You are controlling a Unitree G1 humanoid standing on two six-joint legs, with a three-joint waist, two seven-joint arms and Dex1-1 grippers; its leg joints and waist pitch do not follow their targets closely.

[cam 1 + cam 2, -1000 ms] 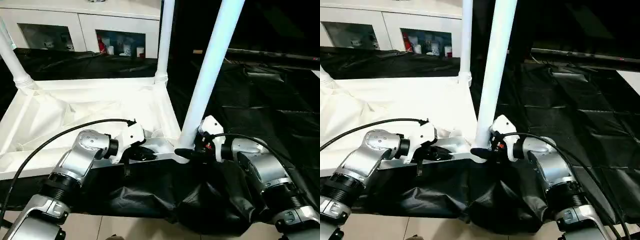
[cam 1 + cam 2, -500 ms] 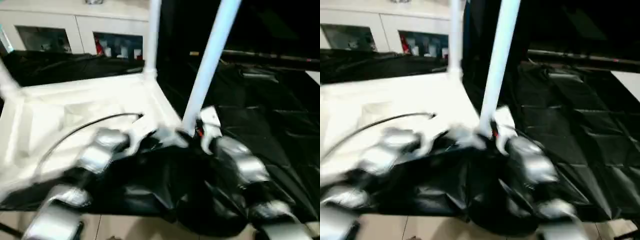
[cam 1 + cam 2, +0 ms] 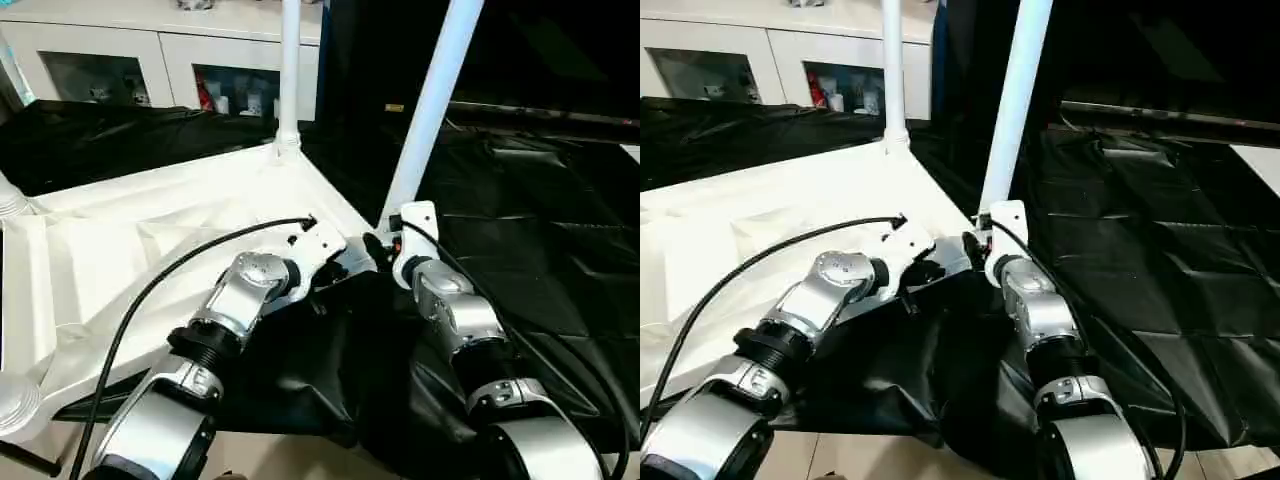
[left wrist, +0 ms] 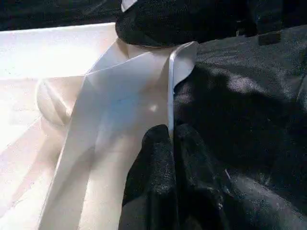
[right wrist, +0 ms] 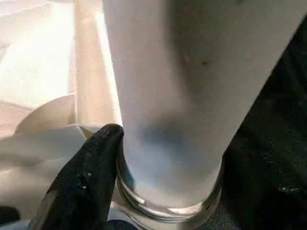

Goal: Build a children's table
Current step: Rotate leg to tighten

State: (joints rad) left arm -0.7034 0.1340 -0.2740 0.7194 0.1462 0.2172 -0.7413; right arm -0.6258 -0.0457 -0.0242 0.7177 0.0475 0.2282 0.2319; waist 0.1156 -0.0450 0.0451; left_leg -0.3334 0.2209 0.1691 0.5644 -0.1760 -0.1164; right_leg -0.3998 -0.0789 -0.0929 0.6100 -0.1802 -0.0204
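The white tabletop [image 3: 150, 230] lies upside down with its ribbed underside up. One white leg [image 3: 430, 110] stands in the near right corner socket, and another leg [image 3: 289, 70] stands at the far corner. My left gripper [image 3: 340, 268] is shut on the tabletop's thin rim [image 4: 169, 96] beside that near corner. My right gripper [image 3: 378, 243] is closed around the base of the near leg [image 5: 177, 96], with one black finger [image 5: 91, 177] pressed against it; the other finger is hidden behind the leg.
Black plastic sheeting [image 3: 520, 230] covers the surface under and to the right of the tabletop. A white cabinet with glass doors [image 3: 150, 70] stands behind. A third leg's base [image 3: 10, 205] shows at the far left.
Both arms have reached forward, and the tabletop's near right corner with its leg has swung away from me. Both grips are unchanged. The view shook in between.
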